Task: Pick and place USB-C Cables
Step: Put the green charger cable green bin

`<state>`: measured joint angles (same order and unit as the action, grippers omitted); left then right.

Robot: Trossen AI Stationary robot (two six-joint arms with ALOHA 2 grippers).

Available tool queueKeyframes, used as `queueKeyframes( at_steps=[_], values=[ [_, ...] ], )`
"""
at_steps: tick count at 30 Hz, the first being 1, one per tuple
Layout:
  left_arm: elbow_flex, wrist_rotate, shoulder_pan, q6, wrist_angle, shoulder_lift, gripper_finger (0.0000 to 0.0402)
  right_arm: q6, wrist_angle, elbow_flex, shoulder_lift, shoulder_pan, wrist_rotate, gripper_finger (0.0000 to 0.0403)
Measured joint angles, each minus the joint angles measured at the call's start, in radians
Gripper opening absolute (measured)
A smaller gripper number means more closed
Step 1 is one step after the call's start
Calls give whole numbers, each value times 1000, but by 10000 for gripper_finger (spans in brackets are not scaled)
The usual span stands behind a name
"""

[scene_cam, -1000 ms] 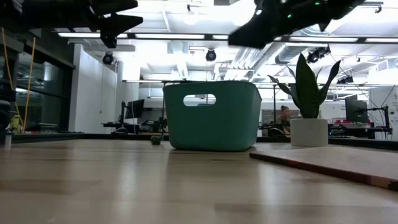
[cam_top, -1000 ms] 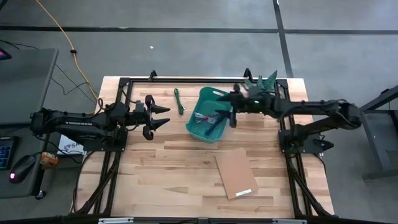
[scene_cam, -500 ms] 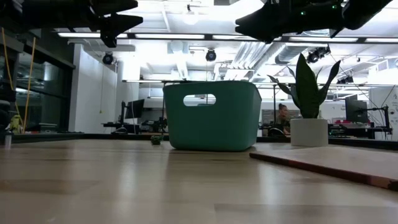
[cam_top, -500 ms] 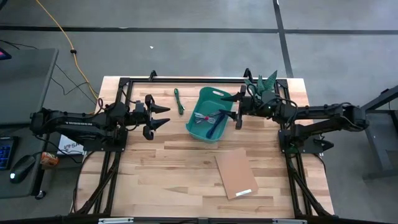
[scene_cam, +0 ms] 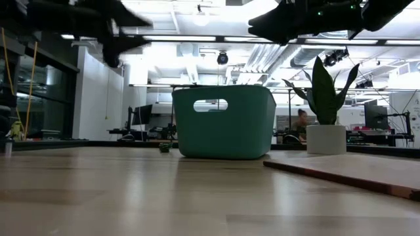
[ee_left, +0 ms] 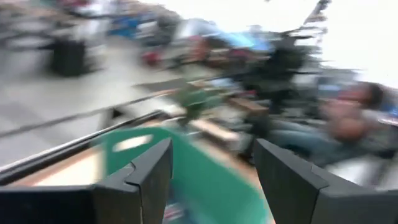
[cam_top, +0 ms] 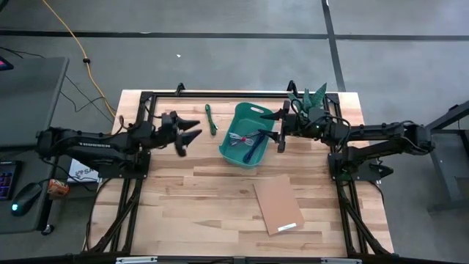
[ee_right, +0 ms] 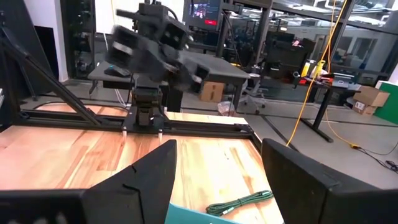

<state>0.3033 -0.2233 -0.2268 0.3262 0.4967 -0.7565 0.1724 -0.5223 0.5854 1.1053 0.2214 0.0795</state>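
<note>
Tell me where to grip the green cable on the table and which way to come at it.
Grip the slim green cable bundle at its middle, coming straight down, fingers closing across its narrow width. It lies flat and stretched out on the bare wooden table, apart from the teal plastic bin, so a top approach looks clear. The open left gripper is nearest.

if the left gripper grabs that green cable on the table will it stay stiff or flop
Probably flop a little: the green cable is a slim bundle lying loose on the table, so its ends may droop. It looks light, far smaller than the teal bin. The open left gripper should span it.
</note>
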Motion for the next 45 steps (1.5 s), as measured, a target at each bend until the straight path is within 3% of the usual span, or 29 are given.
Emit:
queueKeyframes(
  at_steps=[6,10,17,22,27,33,40,45],
  values=[
    [157,-406,-3,168,-397,-162,194,0,-3,0,0,0,0,226],
    [261,-543,-21,231,-529,-341,191,0,-4,0,0,0,0,226],
    [319,-500,-86,231,-365,-643,190,-38,2,0,1,0,0,226],
    [358,-433,-146,271,-343,-774,190,-40,4,0,1,0,0,226],
    [366,-412,-199,319,-351,-834,190,-40,4,0,1,0,0,226],
    [367,-275,-262,378,-366,-895,190,-41,2,0,1,0,-1,226],
    [372,-251,-315,404,-376,-909,190,-41,1,0,1,0,-1,226],
    [447,-237,-328,381,-451,-918,190,-41,1,0,1,0,-1,226]
  ],
)
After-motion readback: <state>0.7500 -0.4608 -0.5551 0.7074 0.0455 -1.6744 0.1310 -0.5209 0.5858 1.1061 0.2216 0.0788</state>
